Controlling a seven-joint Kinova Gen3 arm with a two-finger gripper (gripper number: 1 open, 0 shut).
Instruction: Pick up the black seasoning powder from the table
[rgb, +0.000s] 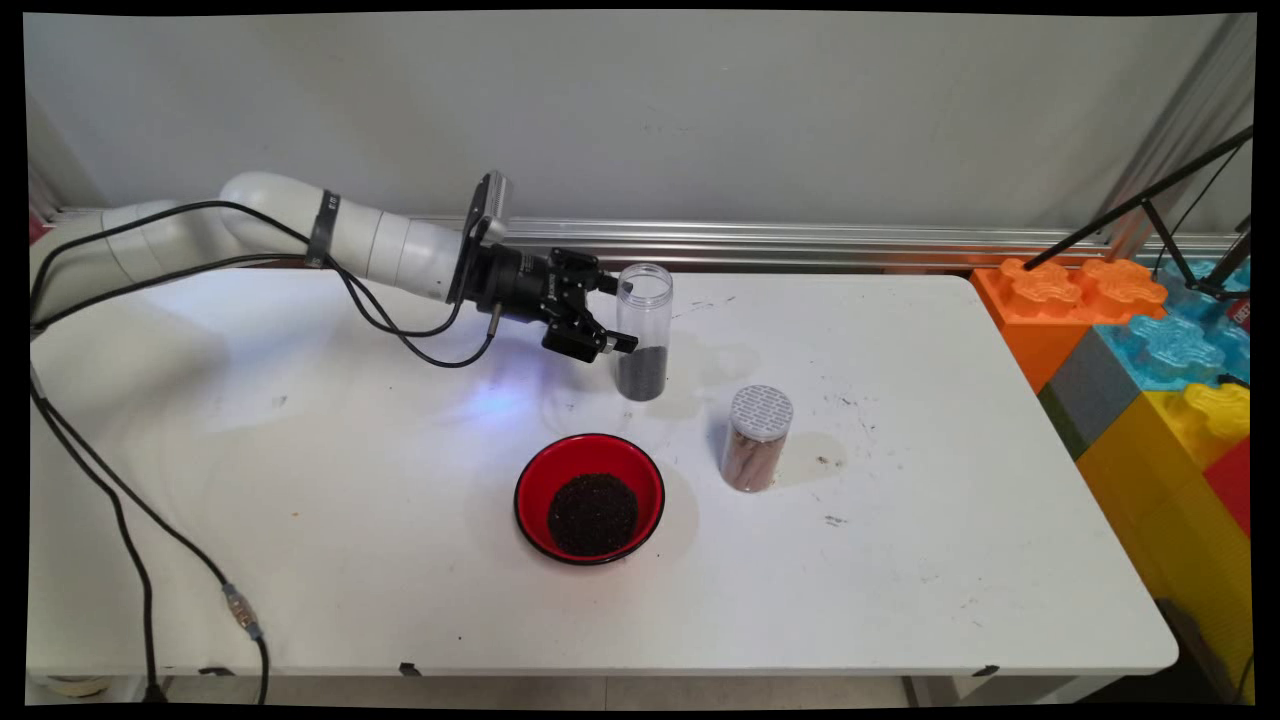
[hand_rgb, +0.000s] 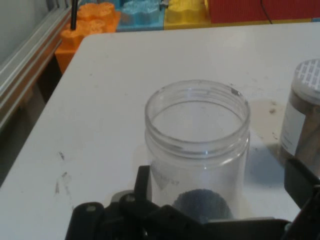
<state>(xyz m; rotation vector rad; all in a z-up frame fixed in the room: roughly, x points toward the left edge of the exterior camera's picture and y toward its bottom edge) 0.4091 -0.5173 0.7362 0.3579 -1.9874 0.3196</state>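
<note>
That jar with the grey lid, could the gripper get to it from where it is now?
Probably yes. The lidded jar stands alone on the table, but the open jar sits between the gripper's fingers, so it would have to go around that first.

The main view looks down from above the near side of the white rectangular bench (rgb: 900, 560), across it to the pale wall behind, taking in the whole top from well back. The hand view rides on the black two-finger hand (rgb: 612, 318), low and close, facing along the bench toward the big coloured plastic blocks (hand_rgb: 150, 12). Both views share the open clear plastic jar with dark grains (rgb: 643, 332) (hand_rgb: 197, 150), the capped brown-filled jar (rgb: 757, 438) (hand_rgb: 300, 120) and those blocks (rgb: 1150, 340).
</note>
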